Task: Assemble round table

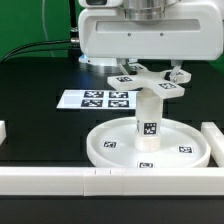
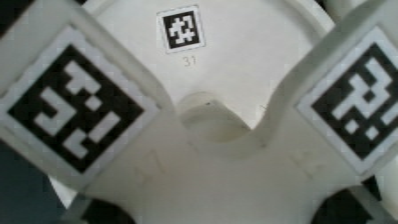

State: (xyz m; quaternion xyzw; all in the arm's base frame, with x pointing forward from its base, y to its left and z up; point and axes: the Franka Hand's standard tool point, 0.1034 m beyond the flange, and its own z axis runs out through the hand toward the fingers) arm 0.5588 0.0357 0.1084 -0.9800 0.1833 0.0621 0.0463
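Note:
The round disc (image 1: 100, 150) lies flat near the front rail. The short cylindrical post (image 1: 148, 115) stands upright on its central hub. The cross-shaped foot (image 1: 160, 87) sits on top of the post, its tagged arms spread to both sides. My gripper (image 1: 148, 72) comes straight down onto the middle of the foot and looks shut on it. In the wrist view the foot (image 2: 214, 150) fills the picture, with two large tags on its arms and a small tag (image 2: 178, 28) beyond. My fingertips are hidden there.
The marker board (image 1: 95, 99) lies flat behind the disc toward the exterior view's left. A long white rail (image 1: 60, 178) runs along the front, another (image 1: 213, 140) stands at the exterior view's right, and a short piece (image 1: 3, 130) at the left edge.

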